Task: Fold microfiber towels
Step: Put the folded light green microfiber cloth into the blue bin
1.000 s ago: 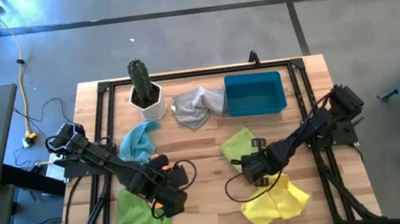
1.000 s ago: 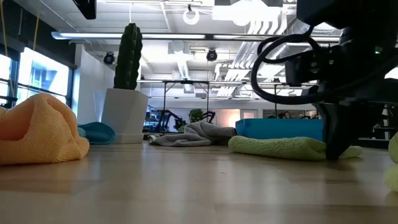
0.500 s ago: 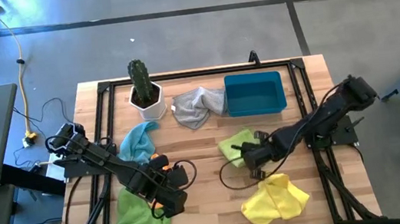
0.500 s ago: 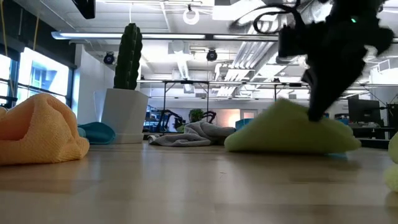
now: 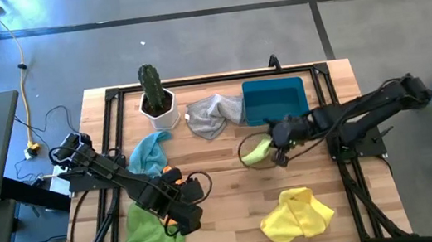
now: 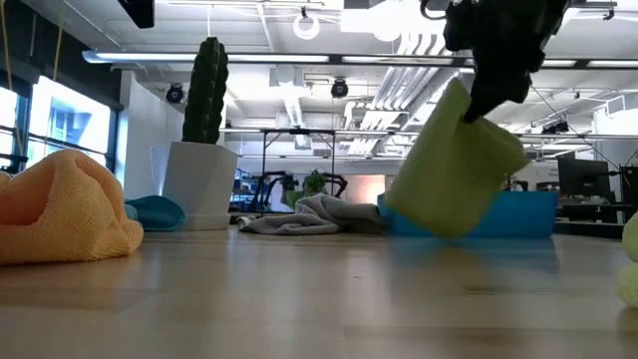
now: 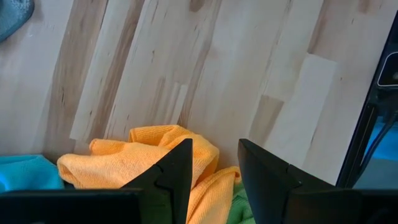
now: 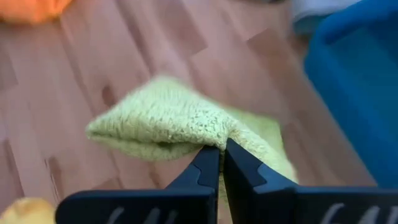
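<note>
My right gripper [image 5: 276,148] is shut on a lime green towel [image 5: 257,151], near the blue bin [image 5: 275,101]. In the low view the towel [image 6: 454,175] hangs bunched under the gripper [image 6: 490,98]. My left gripper [image 5: 183,217] waits open at the near left, its fingers well above the orange towel [image 7: 152,158]. A second lime green towel [image 5: 143,235] lies crumpled beside it. The yellow towel [image 5: 297,215] lies near the front edge, the light blue one [image 5: 149,152] at the left, and the grey one [image 5: 213,113] at the back. My right gripper pinches a bunched fold of the lime green towel [image 8: 208,142] between its two fingertips. The fingers come from above, slanting down. The towel hangs below them in several layers, slack and lifted clear of the table.
The blue bin stands just behind the hanging towel. A potted cactus [image 5: 154,96] stands at the back left. Bare wood [image 5: 226,195] lies in the middle of the table between the two arms.
My right gripper has gone up and toward the table's far edge, toward the blue bin, shut on the lime green towel. The towel lay flat on the table, then rose in a peak with its edges down, and now hangs clear.
</note>
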